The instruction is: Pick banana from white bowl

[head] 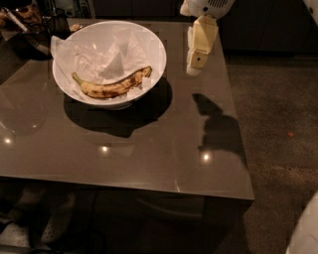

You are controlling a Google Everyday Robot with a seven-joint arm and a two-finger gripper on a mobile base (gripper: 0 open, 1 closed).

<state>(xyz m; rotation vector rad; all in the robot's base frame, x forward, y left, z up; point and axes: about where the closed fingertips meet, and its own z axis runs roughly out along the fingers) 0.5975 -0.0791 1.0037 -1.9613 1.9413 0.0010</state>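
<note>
The banana is yellow with brown spots and lies curved in the front of the white bowl. The bowl is lined with crumpled white paper and stands at the back left of the grey table. My gripper hangs from the white arm at the top of the view, over the table to the right of the bowl. It is above the table and apart from the bowl and the banana. It holds nothing that I can see.
Dark objects stand at the table's back left corner. The table's right edge borders a dark carpeted floor. The arm's shadow falls on the table right of the bowl. Shoes lie under the table's front.
</note>
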